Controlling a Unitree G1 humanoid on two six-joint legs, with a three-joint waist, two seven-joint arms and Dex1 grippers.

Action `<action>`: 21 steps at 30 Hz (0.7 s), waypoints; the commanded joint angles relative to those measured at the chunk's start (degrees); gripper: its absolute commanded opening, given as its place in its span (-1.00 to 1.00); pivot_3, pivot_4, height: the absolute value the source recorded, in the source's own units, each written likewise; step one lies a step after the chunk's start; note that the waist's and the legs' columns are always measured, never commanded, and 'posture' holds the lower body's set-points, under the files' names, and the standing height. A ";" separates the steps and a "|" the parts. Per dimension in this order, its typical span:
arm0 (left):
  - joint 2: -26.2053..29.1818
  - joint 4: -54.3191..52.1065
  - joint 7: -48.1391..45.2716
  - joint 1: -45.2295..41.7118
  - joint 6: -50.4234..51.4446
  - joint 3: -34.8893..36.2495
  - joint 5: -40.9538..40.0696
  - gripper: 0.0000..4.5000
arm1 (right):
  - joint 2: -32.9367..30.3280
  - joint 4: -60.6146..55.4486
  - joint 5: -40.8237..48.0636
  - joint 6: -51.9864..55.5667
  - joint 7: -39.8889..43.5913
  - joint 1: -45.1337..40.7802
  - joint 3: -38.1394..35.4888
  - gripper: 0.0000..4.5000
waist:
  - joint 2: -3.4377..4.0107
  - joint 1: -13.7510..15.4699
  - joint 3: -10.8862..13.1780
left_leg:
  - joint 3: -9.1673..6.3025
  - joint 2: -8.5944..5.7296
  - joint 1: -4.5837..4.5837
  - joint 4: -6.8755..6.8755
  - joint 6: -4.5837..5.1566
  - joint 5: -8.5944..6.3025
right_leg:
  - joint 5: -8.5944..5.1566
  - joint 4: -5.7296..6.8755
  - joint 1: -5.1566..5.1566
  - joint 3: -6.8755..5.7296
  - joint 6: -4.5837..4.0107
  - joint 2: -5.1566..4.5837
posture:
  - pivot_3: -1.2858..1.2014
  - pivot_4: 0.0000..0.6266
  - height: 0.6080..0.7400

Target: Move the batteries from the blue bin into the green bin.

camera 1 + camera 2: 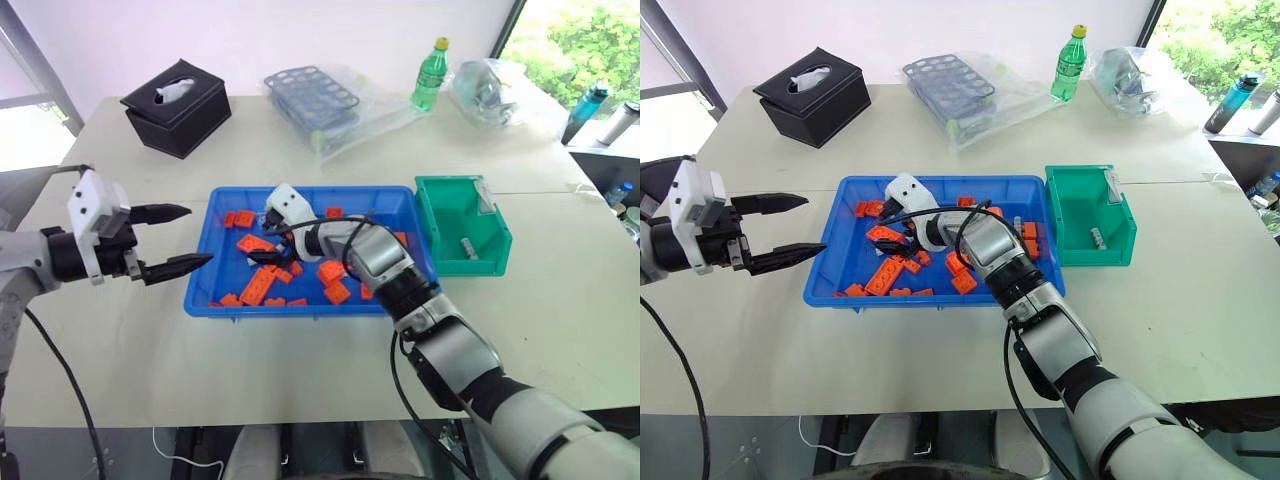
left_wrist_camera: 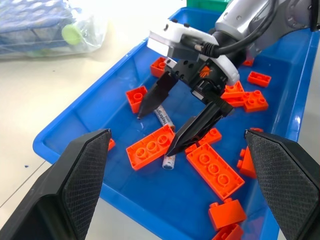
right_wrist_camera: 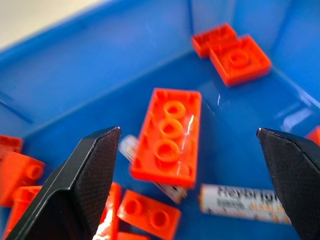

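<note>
The blue bin (image 1: 205,262) sits mid-table, strewn with orange bricks (image 1: 261,285). One silver battery (image 2: 163,119) lies on the bin floor between the fingers of my right gripper (image 1: 263,238), which is open and lowered into the bin's left half. A second battery (image 2: 169,161) pokes out from under an orange brick (image 3: 170,134), and the lettered battery (image 3: 242,204) lies beside that brick. The green bin (image 1: 438,195) stands just right of the blue bin and holds one battery (image 1: 466,245). My left gripper (image 1: 200,236) hovers open and empty just outside the blue bin's left rim.
At the back of the table are a black tissue box (image 1: 177,105), a dark-blue tube rack in a plastic bag (image 1: 315,100), a green bottle (image 1: 430,75) and a crumpled clear bag (image 1: 490,85). Bottles (image 1: 588,105) stand beyond the table's right end.
</note>
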 commanded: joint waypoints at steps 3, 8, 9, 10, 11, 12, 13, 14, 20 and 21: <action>0.19 -1.02 0.81 -0.99 -0.39 1.70 -0.64 1.00 | 1.46 -1.98 -0.70 -1.19 1.01 -0.44 -0.78 -0.06 | 0.00 0.02 0.00 | 0.00 0.00 0.00 0.00 0.00 0.00 | 0.00 0.00 0.00 0.00 0.00 0.00 | 0.03 -0.52 0.89; 0.20 -0.49 1.13 -1.62 -0.63 1.50 -0.45 1.00 | 1.71 -2.70 -1.43 -0.95 1.32 0.11 -0.73 -0.47 | 0.00 0.09 0.00 | 0.00 -0.01 0.00 0.00 0.00 0.00 | 0.00 0.00 0.00 0.00 0.00 -0.02 | 0.03 -0.52 0.89; 0.18 -0.48 1.17 -1.65 -0.66 1.49 -0.43 1.00 | 1.70 -2.66 -1.56 -1.01 1.34 0.11 -0.76 -0.47 | 0.00 0.10 0.00 | 0.00 0.00 0.00 0.00 0.00 0.00 | 0.00 0.00 0.00 0.00 0.00 -0.02 | 0.03 -0.52 0.89; 0.13 -0.53 1.24 -1.69 -0.69 1.41 -0.39 1.00 | 1.75 -2.56 -1.63 -1.30 1.23 -0.03 -1.02 -0.47 | 0.00 0.10 0.00 | 0.00 -0.01 0.00 0.00 0.00 0.00 | 0.00 0.00 0.00 0.00 0.00 -0.02 | 0.03 -0.52 0.89; 0.09 -0.58 1.29 -1.71 -0.71 1.35 -0.35 1.00 | 1.84 -2.44 -1.71 -1.66 0.99 -0.25 -1.32 -0.47 | 0.00 0.09 0.00 | 0.00 -0.01 0.00 0.00 0.00 0.00 | 0.00 0.00 0.00 0.00 0.00 -0.02 | 0.03 -0.52 0.89; 0.02 -0.55 1.33 -1.72 -0.80 1.25 -0.26 1.00 | 2.08 -2.11 -1.90 -2.80 0.61 -0.69 -1.63 -0.47 | 0.00 0.09 0.00 | 0.00 -0.01 0.00 0.00 0.00 0.00 | 0.00 0.00 0.00 0.00 0.00 -0.03 | 0.03 -0.52 0.89; -0.02 -0.57 1.37 -1.72 -0.88 1.18 -0.19 1.00 | 2.68 -1.45 -1.90 -4.18 0.25 -1.50 -2.11 -0.47 | 0.00 0.09 0.00 | 0.00 -0.02 0.00 0.00 0.00 0.00 | 0.00 0.00 0.00 0.00 0.00 -0.03 | 0.03 -0.52 0.89; -0.05 -0.57 1.39 -1.72 -0.92 1.15 -0.15 1.00 | 3.12 -0.95 -1.91 -5.14 0.05 -2.05 -2.42 -0.47 | 0.00 0.09 0.00 | 0.00 -0.02 0.00 0.00 0.00 0.00 | 0.00 0.00 0.00 0.00 0.00 -0.03 | 0.03 -0.52 0.89; -0.22 -0.55 1.69 -2.09 -0.95 1.12 0.02 1.00 | 5.77 5.86 -3.38 -10.11 -0.30 -4.80 -2.68 -0.26 | 0.00 -0.40 0.00 | 0.00 -0.01 0.00 -0.01 -0.01 0.01 | 0.00 0.01 -0.02 0.00 0.00 -0.02 | 0.03 -0.52 0.89; -0.24 -0.57 1.75 -2.13 -0.96 1.13 0.05 1.00 | 6.10 7.22 -3.63 -10.61 -0.54 -5.19 -2.89 -0.03 | 0.00 -0.54 0.00 | 0.00 -0.01 0.00 -0.01 -0.01 0.01 | 0.00 0.02 -0.02 0.00 0.00 -0.02 | 0.03 -0.52 0.89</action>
